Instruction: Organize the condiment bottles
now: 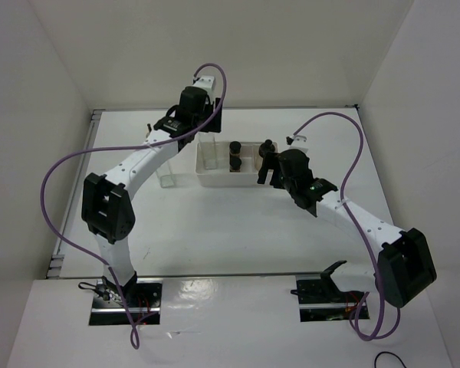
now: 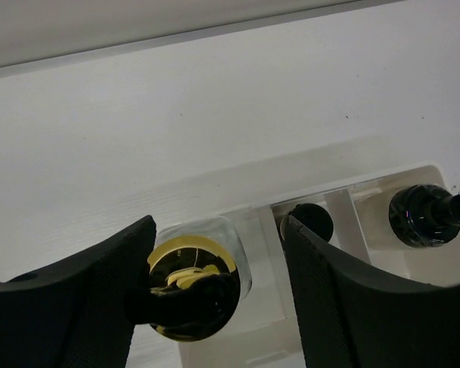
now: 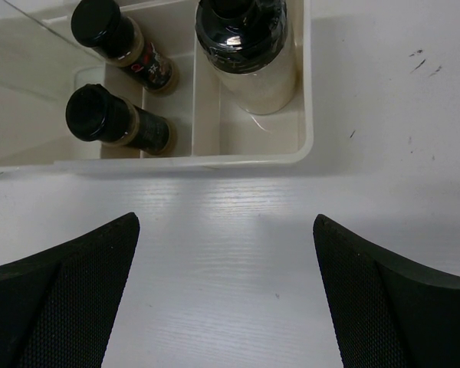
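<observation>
while left gripper [image 2: 218, 230] straddles gold-topped bottle [image 2: 185, 262], right gripper [image 3: 224, 222] hangs wide.

— What colours lie ahead of the right gripper's fingers [image 3: 61, 299]?
— The fingers are black with a fine mesh. Ahead: a white tray [image 3: 307, 100], two dark spice jars [image 3: 119, 123] with black caps, one label showing red, and a whitish jar [image 3: 253, 73] with a glossy black cap
— Between the left gripper's fingers [image 2: 69, 307]?
— A clear glass bottle [image 2: 203, 261] with a shiny gold top, over a white, faintly grained table [image 2: 215, 115]
</observation>
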`<action>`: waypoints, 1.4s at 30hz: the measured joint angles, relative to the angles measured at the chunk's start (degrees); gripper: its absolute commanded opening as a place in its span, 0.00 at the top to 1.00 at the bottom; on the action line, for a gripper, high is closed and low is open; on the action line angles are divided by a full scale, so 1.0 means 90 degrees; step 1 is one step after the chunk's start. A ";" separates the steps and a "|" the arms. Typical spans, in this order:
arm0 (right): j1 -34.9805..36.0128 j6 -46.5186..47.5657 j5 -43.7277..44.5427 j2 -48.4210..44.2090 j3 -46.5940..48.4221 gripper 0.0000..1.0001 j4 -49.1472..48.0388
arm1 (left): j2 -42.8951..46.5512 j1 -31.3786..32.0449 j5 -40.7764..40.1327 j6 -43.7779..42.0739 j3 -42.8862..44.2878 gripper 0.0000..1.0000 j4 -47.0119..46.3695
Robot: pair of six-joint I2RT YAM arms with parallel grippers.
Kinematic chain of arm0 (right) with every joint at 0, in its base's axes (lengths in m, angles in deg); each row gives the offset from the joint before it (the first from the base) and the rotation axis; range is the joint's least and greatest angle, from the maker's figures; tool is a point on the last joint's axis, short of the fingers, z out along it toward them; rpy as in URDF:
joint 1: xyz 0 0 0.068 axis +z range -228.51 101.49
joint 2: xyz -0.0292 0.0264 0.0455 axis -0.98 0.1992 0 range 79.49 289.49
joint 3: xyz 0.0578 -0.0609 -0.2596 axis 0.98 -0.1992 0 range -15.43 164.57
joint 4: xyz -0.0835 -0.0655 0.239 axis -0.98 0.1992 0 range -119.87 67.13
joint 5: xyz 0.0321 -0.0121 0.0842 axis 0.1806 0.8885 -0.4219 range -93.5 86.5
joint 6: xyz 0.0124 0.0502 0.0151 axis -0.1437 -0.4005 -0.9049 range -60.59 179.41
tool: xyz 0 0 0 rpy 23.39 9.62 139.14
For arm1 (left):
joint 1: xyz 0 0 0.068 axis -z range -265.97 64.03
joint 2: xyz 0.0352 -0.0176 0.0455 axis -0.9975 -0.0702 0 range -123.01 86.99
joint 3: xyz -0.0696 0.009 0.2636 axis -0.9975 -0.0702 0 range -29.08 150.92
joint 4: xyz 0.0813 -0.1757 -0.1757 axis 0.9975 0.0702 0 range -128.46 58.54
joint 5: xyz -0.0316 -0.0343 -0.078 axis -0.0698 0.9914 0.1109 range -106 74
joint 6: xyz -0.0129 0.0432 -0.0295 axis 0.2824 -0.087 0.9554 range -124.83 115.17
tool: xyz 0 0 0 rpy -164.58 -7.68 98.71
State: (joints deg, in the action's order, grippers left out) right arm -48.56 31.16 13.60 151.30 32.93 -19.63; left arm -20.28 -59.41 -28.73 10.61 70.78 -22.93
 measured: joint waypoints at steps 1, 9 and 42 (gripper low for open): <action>0.0000 0.0000 -0.0005 0.0000 0.0000 0.02 -0.0002 | 0.0002 0.0000 0.0000 0.0002 -0.0019 0.21 0.0002; 0.0000 -0.0005 -0.0032 0.0000 -0.0002 0.02 0.0000 | 0.0192 0.0000 0.0002 0.0000 -0.0097 0.12 0.0036; 0.0000 -0.0340 -0.0393 -0.1239 -0.0318 0.02 0.0005 | 0.4308 -0.0075 -0.1528 0.0321 -0.1773 0.00 0.1146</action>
State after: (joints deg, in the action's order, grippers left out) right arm -48.56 28.10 10.06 140.16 30.07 -19.59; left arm 18.50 -60.08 -42.48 13.49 54.82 -12.61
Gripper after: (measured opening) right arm 0.982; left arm 1.000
